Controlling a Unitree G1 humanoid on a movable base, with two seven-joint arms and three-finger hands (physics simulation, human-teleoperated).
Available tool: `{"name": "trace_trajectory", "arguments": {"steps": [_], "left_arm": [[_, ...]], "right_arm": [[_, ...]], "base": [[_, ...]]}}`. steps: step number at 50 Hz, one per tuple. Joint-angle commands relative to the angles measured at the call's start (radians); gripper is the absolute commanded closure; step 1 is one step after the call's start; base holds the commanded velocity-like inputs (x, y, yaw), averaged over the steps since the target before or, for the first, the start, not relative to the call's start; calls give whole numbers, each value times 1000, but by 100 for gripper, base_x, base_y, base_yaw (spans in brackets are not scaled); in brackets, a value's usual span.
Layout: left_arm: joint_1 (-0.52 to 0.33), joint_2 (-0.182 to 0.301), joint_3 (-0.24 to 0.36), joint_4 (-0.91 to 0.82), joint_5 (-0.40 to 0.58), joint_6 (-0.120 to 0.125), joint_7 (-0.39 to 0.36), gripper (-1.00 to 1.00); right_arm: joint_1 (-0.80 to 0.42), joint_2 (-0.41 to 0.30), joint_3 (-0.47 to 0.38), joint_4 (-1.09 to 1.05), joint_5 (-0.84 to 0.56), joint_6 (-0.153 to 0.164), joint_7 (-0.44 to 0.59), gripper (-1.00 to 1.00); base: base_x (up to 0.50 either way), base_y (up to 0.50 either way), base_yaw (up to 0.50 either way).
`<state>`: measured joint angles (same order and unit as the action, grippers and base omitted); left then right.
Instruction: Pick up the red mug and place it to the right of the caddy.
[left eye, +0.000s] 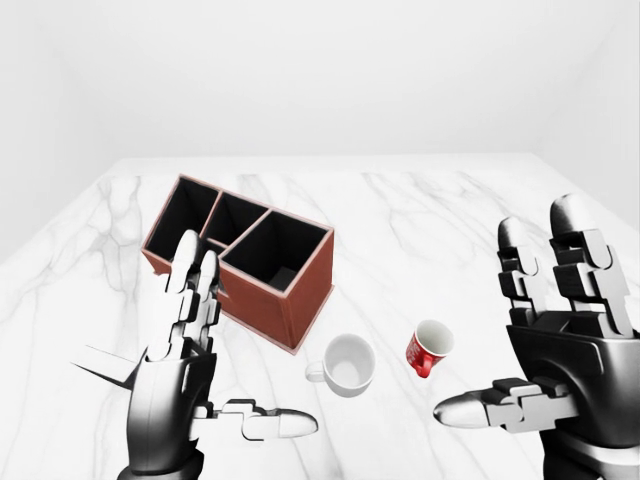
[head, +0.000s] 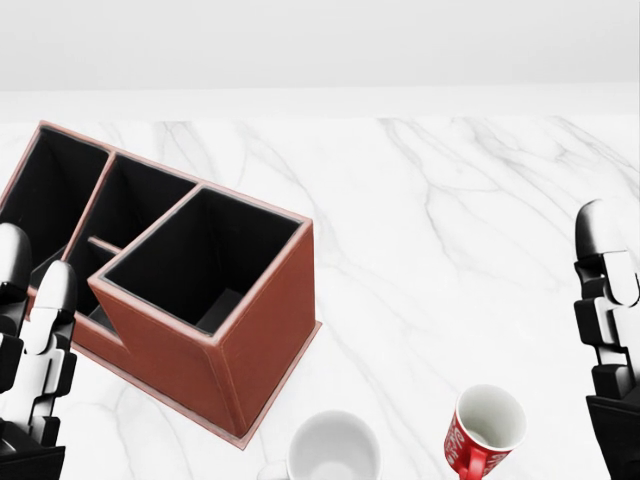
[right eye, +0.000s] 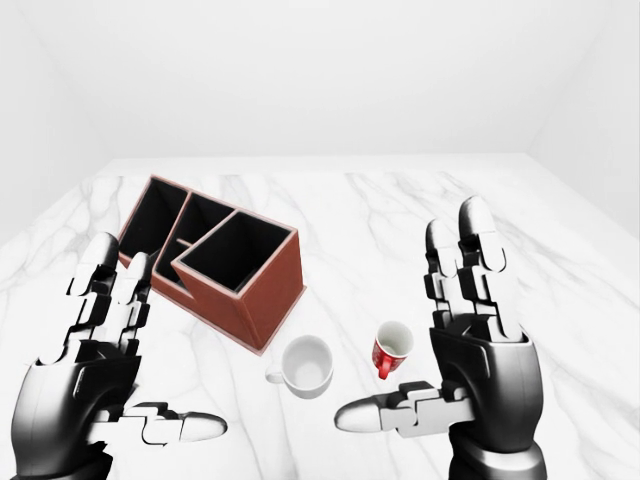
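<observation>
Red mug (left eye: 429, 346): lower centre-right of left-eye view, on marble bench (left eye: 420, 220), right of white mug (left eye: 346, 364). Caddy (left eye: 250, 255): centre-left. Left hand (left eye: 190, 385), right hand (left eye: 545, 345): both raised, fingers spread, empty.

A bare simulated test room: a white marble tabletop (left eye: 420, 215) enclosed by blank white walls (left eye: 330, 70).
</observation>
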<state>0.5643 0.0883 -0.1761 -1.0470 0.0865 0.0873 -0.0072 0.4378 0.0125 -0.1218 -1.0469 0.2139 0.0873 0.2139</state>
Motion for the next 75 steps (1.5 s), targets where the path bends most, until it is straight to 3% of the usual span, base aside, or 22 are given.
{"name": "trace_trajectory", "arguments": {"steps": [1, 8, 12, 17, 18, 27, 35, 41, 44, 48, 51, 56, 61, 64, 75], "left_arm": [[-1, 1, 0, 0, -1, 0, 0, -100], [1, -2, 12, 0, -9, 0, -5, -100], [-15, -9, 17, 0, -8, 0, -9, -100], [-14, -7, 16, 0, -8, 0, -7, -100], [-19, -9, 20, 0, -10, 0, -9, -100], [-17, -13, 13, 0, 0, 0, -9, -100], [-15, -15, 36, 0, -18, 0, -16, -100], [-6, -25, 52, 0, -26, 0, -28, -100], [-9, -24, 35, 0, -12, 0, -24, -100], [-16, -19, 19, 0, 0, 0, -15, -100], [-23, -15, 14, 0, 3, 0, -11, -100], [-22, -11, 14, 0, 0, 0, -8, -100], [-19, -10, 13, 0, 1, 0, -7, -100], [-18, -10, 12, 0, 2, 0, -6, -100], [-32, -12, 14, 0, 3, 0, -5, -100]], "right_arm": [[-41, -2, -25, 0, 26, 0, -53, -100], [-33, -26, -50, 0, 70, 0, -47, -100], [-37, -94, -86, 0, 106, 0, -76, -100], [-82, -399, -194, 0, 310, 0, -268, -100], [-89, -426, -217, 0, 323, 0, -277, -100], [-216, -494, -522, 0, 407, 0, -177, -100], [-316, -673, -590, 0, 408, 0, -153, -100], [-373, -743, -597, 0, 394, 0, -103, -100], [-448, -737, -525, 0, 285, 0, -47, -100], [-554, -702, -365, 0, 7, 0, 108, -100], [-603, -647, -272, 0, -207, 0, 256, -100], [-613, -521, -197, 24, -517, 0, 484, -100], [-589, -408, -194, 110, -706, 0, 484, -100], [-612, -373, -226, 192, -747, 0, 484, -100], [-679, -416, -277, 347, -766, 0, 484, -100]], "base": [[34, 0, 0], [0, 0, 0], [0, 0, 0], [0, 0, 0], [0, 0, 0], [0, 0, 0], [0, 0, 0], [0, 0, 0], [0, 0, 0], [0, 0, 0], [0, 0, 0], [0, 0, 0], [0, 0, 0], [0, 0, 0], [0, 0, 0]]}}
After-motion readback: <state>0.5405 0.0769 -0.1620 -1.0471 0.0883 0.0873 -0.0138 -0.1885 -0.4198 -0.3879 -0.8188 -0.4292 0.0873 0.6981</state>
